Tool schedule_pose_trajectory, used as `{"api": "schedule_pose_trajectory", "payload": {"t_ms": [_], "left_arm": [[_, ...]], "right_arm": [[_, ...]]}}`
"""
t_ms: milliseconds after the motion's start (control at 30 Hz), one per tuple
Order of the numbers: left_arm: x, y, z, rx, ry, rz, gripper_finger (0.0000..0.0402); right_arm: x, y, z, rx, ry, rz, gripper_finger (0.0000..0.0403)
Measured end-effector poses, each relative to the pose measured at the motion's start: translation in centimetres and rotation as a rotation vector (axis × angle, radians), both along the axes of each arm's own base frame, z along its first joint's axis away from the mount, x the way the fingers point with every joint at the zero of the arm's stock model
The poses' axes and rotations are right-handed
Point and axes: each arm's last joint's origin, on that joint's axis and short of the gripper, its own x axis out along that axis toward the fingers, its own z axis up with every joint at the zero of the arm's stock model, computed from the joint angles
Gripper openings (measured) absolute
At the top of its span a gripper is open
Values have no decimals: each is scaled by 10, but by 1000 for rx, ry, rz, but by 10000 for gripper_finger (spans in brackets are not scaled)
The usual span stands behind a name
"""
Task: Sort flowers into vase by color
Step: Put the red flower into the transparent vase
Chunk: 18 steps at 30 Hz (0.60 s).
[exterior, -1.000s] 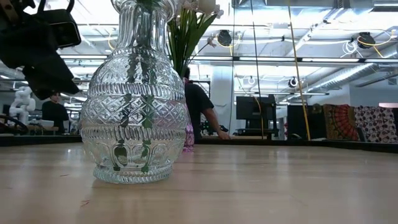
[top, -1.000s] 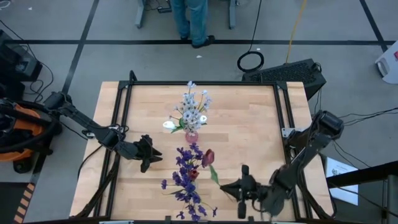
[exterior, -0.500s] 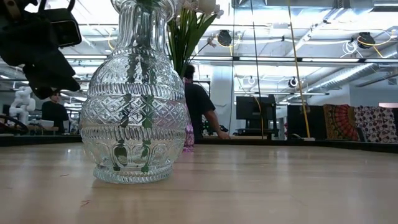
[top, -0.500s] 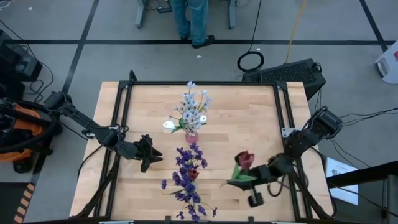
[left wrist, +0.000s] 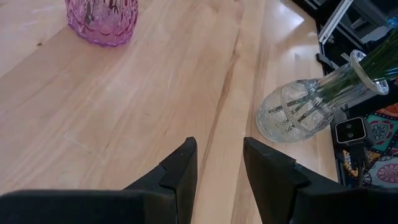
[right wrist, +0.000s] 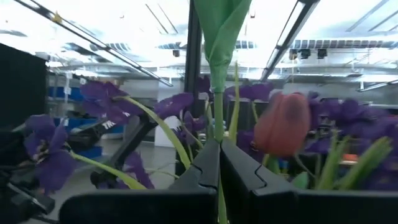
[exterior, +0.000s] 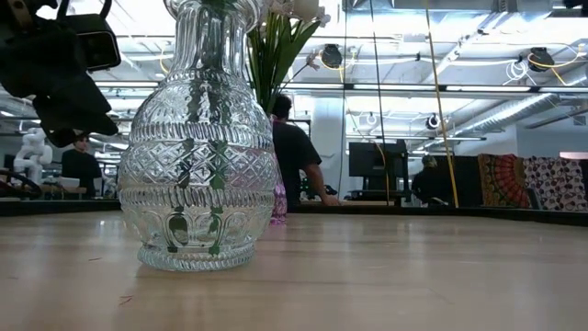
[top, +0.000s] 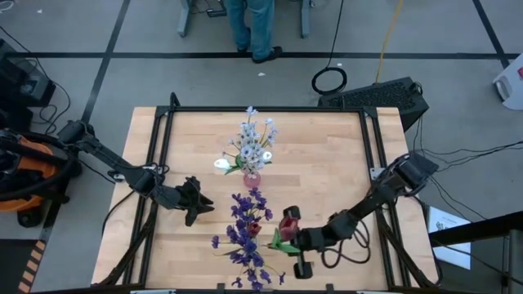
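Note:
A dark red tulip (top: 288, 220) on a green stem is in my right gripper (top: 292, 241), which is shut on it just right of the clear glass vase (top: 248, 237). That vase holds dark purple flowers (top: 242, 231) and another red tulip (right wrist: 283, 123). The pink vase (top: 252, 177) behind it holds pale lavender-white clusters and a white bud (top: 221, 164). My left gripper (top: 209, 204) is open above the table left of the clear vase, touching nothing; its wrist view shows the pink vase (left wrist: 102, 22) and the clear vase (left wrist: 305, 111). My right gripper (right wrist: 218, 144) pinches the tulip's green stem (right wrist: 217, 127) between its two fingers, below a long leaf (right wrist: 221, 31). The fingers come level from the table's right side and lie across the stem. The stem stands upright, with the bud above the fingers; its lower end is hidden.
The clear vase (exterior: 197, 156) stands on the table near its near edge, with the left gripper (exterior: 57, 83) above and beside it. A black frame (top: 163, 147) borders the table. People stand in the room beyond the far edge. Bare wood lies to the right of the vases.
My right gripper, holding the red tulip, swung out toward the table's right edge while its wrist turned. It then moved back left toward the clear vase. The bud now stands close beside the purple flowers. The left arm kept still.

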Motion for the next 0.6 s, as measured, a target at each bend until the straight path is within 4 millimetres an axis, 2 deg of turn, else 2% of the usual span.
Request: {"api": "schedule_pose_trajectory", "payload": {"t_ms": [300, 600], "left_arm": [[1, 0, 1, -7, -11, 0, 136], [2, -1, 3, -18, -30, -1, 136]], "right_arm": [[32, 3, -9, 7, -8, 4, 0], [38, 2, -14, -18, 28, 12, 0]]}}
